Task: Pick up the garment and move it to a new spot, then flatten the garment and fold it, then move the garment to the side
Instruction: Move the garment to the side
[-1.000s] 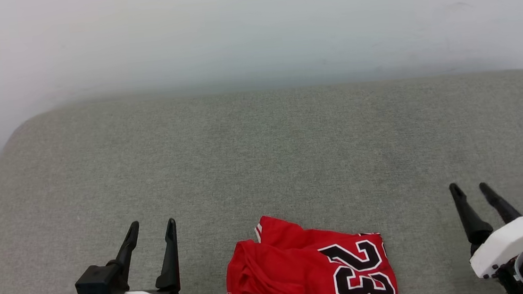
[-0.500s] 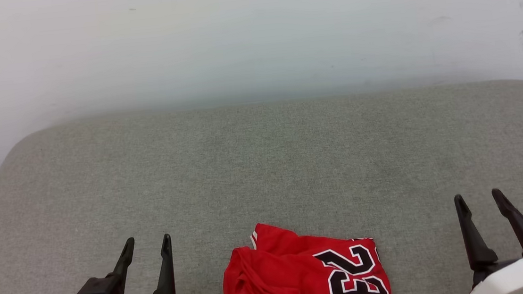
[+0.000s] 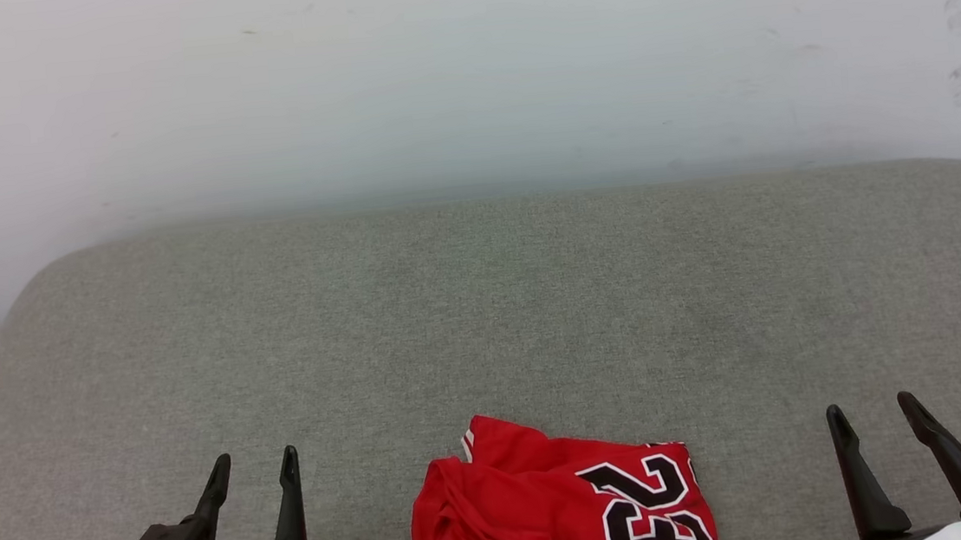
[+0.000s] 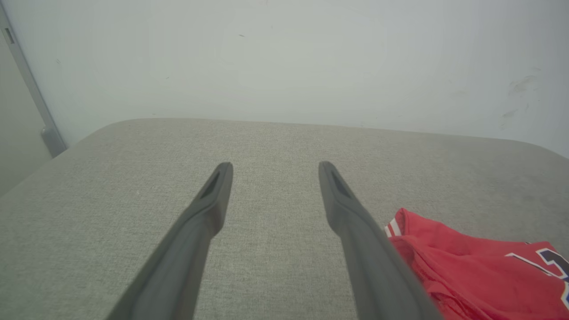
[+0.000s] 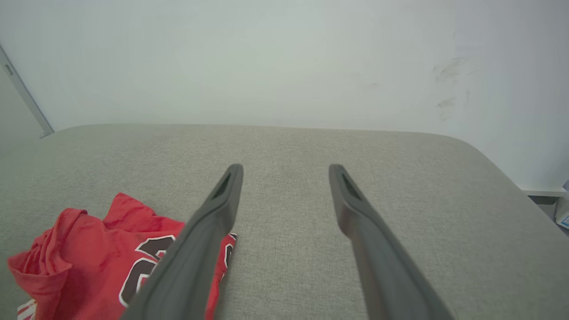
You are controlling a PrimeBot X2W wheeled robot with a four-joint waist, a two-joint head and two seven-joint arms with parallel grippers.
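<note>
We see the shirt (image 3: 545,508) crumpled at the near edge of the grey cushion (image 3: 483,304), number side up. Our left gripper (image 3: 256,457) and right gripper (image 3: 868,404) flank it, both spread wide, holding nothing, clear of the cloth.

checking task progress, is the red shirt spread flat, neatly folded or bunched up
Bunched up. The garment lies in a rumpled heap on the grey cushion, with creased folds at one side and the 23 tilted.
</note>
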